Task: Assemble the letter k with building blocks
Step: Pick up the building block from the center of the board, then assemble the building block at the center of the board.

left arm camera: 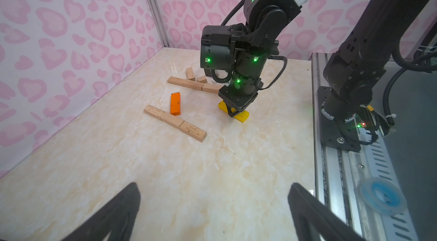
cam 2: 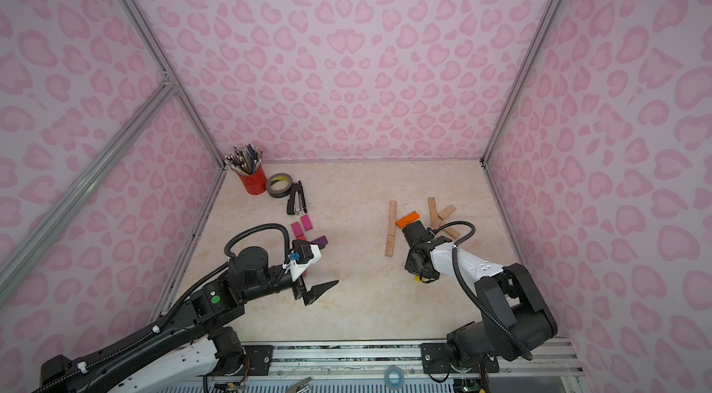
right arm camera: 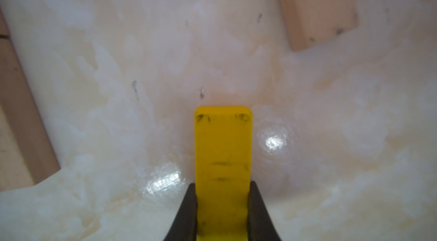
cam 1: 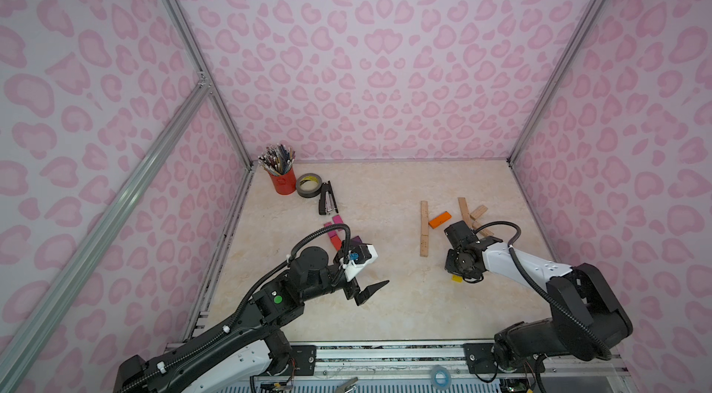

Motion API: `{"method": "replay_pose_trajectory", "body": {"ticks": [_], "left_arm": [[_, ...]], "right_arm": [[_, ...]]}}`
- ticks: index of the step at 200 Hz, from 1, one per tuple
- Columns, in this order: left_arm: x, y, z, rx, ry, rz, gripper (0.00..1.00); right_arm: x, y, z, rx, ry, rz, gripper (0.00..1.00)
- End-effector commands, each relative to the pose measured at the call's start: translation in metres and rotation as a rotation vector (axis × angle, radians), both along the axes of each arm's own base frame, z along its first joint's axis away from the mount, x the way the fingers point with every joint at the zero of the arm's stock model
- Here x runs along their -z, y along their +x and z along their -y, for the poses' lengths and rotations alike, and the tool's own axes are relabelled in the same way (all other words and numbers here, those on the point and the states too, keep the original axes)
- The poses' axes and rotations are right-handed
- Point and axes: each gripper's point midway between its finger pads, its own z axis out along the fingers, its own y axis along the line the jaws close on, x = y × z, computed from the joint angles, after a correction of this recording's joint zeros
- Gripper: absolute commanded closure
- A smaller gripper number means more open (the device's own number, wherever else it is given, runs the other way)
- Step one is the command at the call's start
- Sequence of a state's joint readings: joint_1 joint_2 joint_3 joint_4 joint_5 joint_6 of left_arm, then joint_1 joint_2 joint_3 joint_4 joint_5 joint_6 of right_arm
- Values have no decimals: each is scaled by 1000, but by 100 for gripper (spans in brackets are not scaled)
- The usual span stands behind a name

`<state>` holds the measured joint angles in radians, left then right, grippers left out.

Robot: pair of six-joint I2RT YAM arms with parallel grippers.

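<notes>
The table [left arm camera: 165,180] has a smooth, glossy, marble-look cream top that mirrors the lamps as bright spots. The plain blocks [left arm camera: 175,121] are bare light wood, matt, with small dark specks. The yellow block [right arm camera: 223,145] wears smooth paint scuffed with dark smudges; the orange block [left arm camera: 175,106] is painted too, with a slight sheen. The left hand [left arm camera: 214,185] has matt black fingers [left arm camera: 130,195]. The walls [cam 1: 385,44] look matt and printed; the rail [left arm camera: 335,180] is bare silvery metal.
</notes>
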<state>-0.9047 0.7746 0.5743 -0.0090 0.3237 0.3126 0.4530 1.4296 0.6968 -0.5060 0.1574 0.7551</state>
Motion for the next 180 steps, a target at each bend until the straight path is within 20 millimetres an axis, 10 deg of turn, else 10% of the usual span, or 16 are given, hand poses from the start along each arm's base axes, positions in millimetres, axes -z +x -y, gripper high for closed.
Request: {"method": "replay_pose_trajectory", "body": {"ticks": [1, 88, 143, 180], "left_arm": [[-4, -1, -1, 9, -8, 39, 0], [-16, 32, -26, -82, -79, 25, 0], [-10, 34, -33, -34, -45, 85, 0], [-6, 29, -37, -33, -37, 113, 0]], "right_arm": [[-8, 4, -3, -119, -18, 30, 86], [-133, 48, -10, -760, -183, 421, 89], [-78, 20, -10, -1310, -259, 78, 86], [-49, 27, -13, -1348, -177, -20, 86]]}}
